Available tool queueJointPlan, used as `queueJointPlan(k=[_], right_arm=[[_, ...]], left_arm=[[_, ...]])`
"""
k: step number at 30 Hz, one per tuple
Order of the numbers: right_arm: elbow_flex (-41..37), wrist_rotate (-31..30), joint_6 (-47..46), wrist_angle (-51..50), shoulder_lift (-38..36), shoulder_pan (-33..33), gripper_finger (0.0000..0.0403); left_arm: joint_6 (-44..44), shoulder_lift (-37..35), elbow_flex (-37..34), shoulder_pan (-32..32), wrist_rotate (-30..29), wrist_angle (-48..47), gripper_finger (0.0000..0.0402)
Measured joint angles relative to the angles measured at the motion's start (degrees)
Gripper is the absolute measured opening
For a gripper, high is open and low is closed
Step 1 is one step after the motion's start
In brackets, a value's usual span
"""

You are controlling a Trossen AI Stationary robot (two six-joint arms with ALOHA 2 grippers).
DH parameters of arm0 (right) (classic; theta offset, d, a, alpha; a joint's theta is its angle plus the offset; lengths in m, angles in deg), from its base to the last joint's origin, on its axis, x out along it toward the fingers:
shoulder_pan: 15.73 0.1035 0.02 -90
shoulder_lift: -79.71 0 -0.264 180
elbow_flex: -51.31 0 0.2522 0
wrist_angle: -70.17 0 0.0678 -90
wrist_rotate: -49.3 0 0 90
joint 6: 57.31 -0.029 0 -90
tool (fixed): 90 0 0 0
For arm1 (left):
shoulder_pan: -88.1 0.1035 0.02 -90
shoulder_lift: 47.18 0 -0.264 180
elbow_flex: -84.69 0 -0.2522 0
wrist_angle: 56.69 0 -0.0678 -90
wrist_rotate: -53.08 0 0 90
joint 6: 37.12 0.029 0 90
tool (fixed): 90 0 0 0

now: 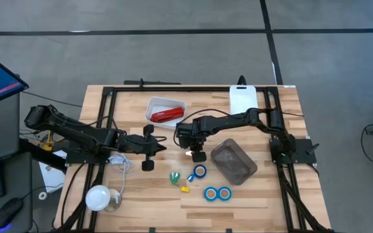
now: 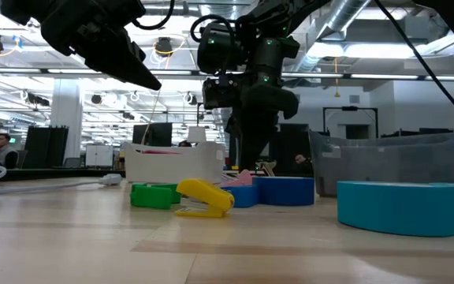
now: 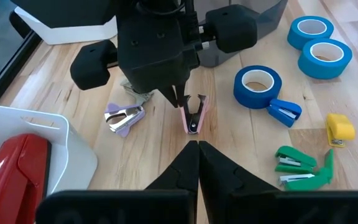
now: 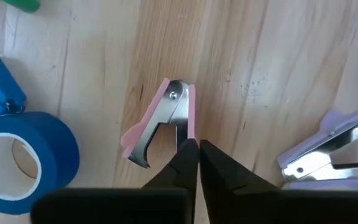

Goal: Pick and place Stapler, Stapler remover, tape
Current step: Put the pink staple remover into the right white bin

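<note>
Tape at the very front of the low view, lower right: two bright-blue rolls of tape [image 2: 404, 207] lying flat on the pale wooden table [image 2: 69, 237], side by side. Behind them, at centre frame, a small yellow plastic stapler [image 2: 203, 197] beside a small green one [image 2: 154, 195], then a third blue roll [image 2: 286, 190].

Farther back, the pink staple remover [image 3: 193, 114] flat on the wood, with a lilac staple remover [image 3: 125, 117] just beside it, apart. Over the pink one, the right gripper [image 4: 197, 146], pointing down, fingers pressed tip to tip right at its edge; cannot tell whether anything is pinched between them.

At the upper left of the low view, the left gripper [image 3: 197, 146], held above the table, fingers closed together on nothing, aimed toward the pink remover.

Farthest back, upper centre in the high view, the long glossy red stapler [image 1: 166, 115] lying inside a white plastic tray [image 1: 153, 103]. To the lower right of that, a grey translucent bin [image 1: 235, 163].
</note>
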Motion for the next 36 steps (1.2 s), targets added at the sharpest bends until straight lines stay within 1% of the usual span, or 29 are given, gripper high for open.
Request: queueJointPlan(k=[9,15,23,29,33,36], right_arm=[[0.7,-0.5,1.5,-0.7,-0.1,0.0,0.0001],[4.6,-4.6,2.8,-4.8,-0.1,-0.4,0.0],[8.6,-9.3,3.1,-11.5,-1.0,-2.9,0.0],[8.7,-16.3,2.5,-15.4,-6.8,-3.7,0.0],[8.7,-17.5,-0.4,-17.1,-12.1,-5.4,0.0],[8.8,-22.6,-1.6,-19.0,-16.2,-6.9,0.0]], left_arm=[[0.0,0.0,0.0,0.0,0.0,0.0,0.0002],[-0.2,0.0,0.0,0.0,0.0,0.0,0.0002],[-0.4,0.0,0.0,0.0,0.0,0.0,0.0002],[-0.6,0.0,0.0,0.0,0.0,-0.2,0.0002],[-0.6,0.0,-0.6,0.0,0.0,0.0,0.0002],[-0.6,0.0,-1.8,0.0,0.0,-0.3,0.0002]])
